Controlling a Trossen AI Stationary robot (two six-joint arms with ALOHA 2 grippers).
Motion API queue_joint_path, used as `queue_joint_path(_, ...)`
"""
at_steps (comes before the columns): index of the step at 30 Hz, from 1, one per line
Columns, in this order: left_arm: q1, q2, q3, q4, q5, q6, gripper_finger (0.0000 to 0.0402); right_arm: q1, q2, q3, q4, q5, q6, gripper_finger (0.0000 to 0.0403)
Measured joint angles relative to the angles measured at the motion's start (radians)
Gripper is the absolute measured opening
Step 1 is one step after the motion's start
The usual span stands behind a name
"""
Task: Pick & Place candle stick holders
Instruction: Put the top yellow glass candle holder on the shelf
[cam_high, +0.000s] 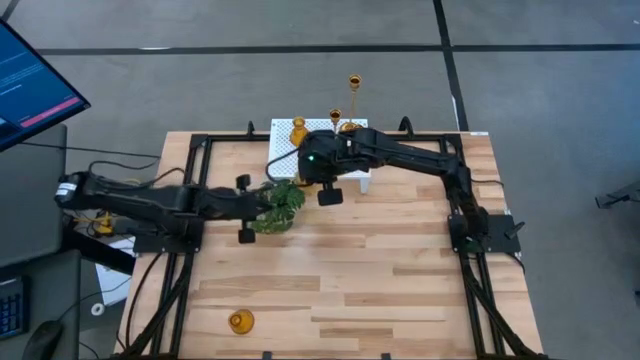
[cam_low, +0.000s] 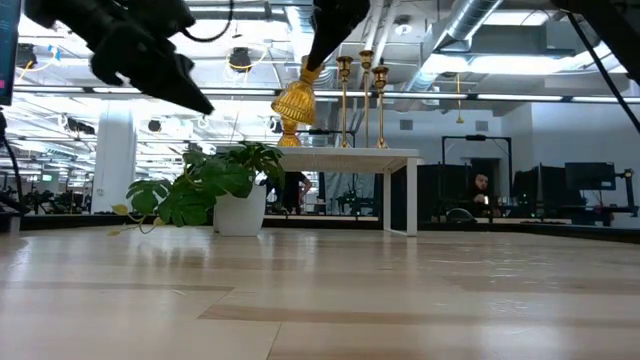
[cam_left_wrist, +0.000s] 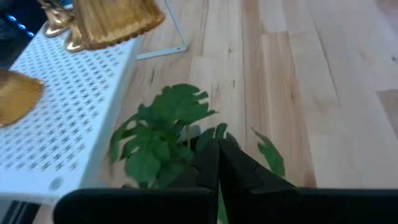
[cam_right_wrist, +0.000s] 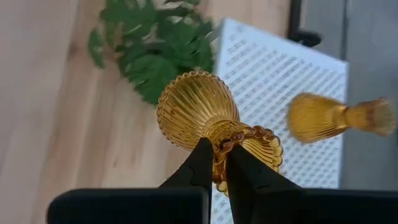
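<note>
Ribbed glossy amber glass candle stick holder between my matt black plastic fingers, pale smooth wood counter, white perforated metal platform, shiny brass stems

High view looks straight down, low view level across the table; both wrist views closely share the plant.

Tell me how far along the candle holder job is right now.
Done: several candle stick holders stand on the white platform. In hand: the right gripper is shut on a squat amber holder above the platform. Left: one holder near the table's front edge. The left gripper moves, shut, by the plant.
</note>
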Motion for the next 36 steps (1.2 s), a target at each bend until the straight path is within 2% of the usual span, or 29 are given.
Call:
queue_joint_path(7, 0.002, -0.226, -0.105, -0.002, -0.013, 0.030, 0.0004, -0.050, 0.004, 0.000, 0.056, 0.000, -0.018, 0.0010)
queue_joint_path(11, 0.002, -0.348, -0.187, 0.002, -0.076, 0.029, 0.0005, -0.072, 0.021, -0.003, 0.079, 0.000, -0.019, 0.0010)
queue_joint_path(14, 0.002, -0.417, -0.240, 0.009, -0.109, 0.025, 0.0005, -0.085, 0.040, -0.001, 0.166, 0.000, -0.026, 0.0010)
queue_joint_path(17, 0.002, -0.461, -0.274, 0.019, -0.112, 0.016, 0.0004, -0.099, 0.061, -0.003, 0.170, 0.001, -0.029, 0.0010)
queue_joint_path(36, 0.002, -0.471, -0.280, 0.048, -0.112, 0.014, 0.0007, -0.117, 0.098, -0.002, 0.116, 0.086, -0.026, 0.0010)
